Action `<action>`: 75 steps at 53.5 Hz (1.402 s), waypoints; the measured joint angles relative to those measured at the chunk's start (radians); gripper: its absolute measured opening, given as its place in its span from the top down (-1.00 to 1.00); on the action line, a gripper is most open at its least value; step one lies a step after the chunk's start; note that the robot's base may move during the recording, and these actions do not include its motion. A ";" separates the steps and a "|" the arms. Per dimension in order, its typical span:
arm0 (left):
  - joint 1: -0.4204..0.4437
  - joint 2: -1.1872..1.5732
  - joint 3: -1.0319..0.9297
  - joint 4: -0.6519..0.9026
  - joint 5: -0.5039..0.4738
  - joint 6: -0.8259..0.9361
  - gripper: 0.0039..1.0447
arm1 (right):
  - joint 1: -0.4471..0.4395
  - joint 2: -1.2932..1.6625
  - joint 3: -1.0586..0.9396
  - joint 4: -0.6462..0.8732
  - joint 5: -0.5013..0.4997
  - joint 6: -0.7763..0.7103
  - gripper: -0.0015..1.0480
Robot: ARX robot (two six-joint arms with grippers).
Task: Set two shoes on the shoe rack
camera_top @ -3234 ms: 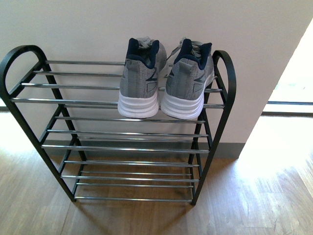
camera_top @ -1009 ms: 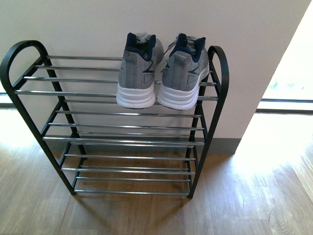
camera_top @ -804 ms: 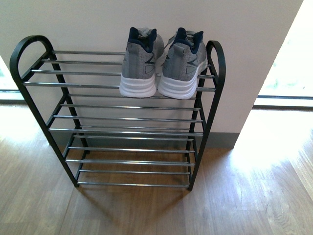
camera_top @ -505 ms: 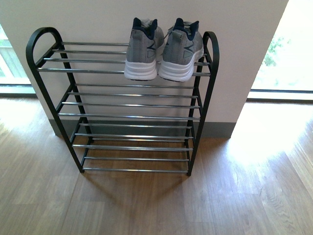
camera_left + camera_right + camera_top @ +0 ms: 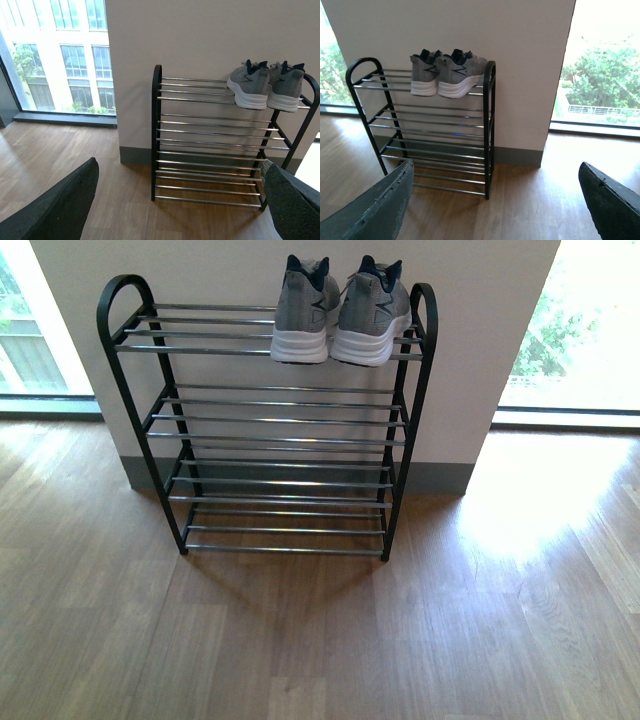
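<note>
sneakers (image 5: 340,312) sit upper right on the rack (image 5: 270,440); probably light, squishy knit, I'd pinch the heel collar; left gripper (image 5: 175,210) and right gripper (image 5: 495,215) gaping, empty

Plain white wall (image 5: 480,310), grey skirting board (image 5: 440,478). Brown wood-plank floor (image 5: 300,640). Tall glass windows (image 5: 590,330) either side; bright daylight patch (image 5: 530,495) on floor, right.
</note>
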 joint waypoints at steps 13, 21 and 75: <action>0.000 0.000 0.000 0.000 0.000 0.000 -0.83 | 0.000 0.000 0.000 0.000 0.000 0.000 -0.82; 0.000 0.000 0.000 0.000 0.000 0.000 -0.83 | 0.000 -0.001 0.000 0.000 0.000 0.000 -0.82; 0.000 0.000 0.000 0.000 0.000 0.000 -0.83 | 0.000 0.000 0.000 0.000 0.000 0.000 -0.82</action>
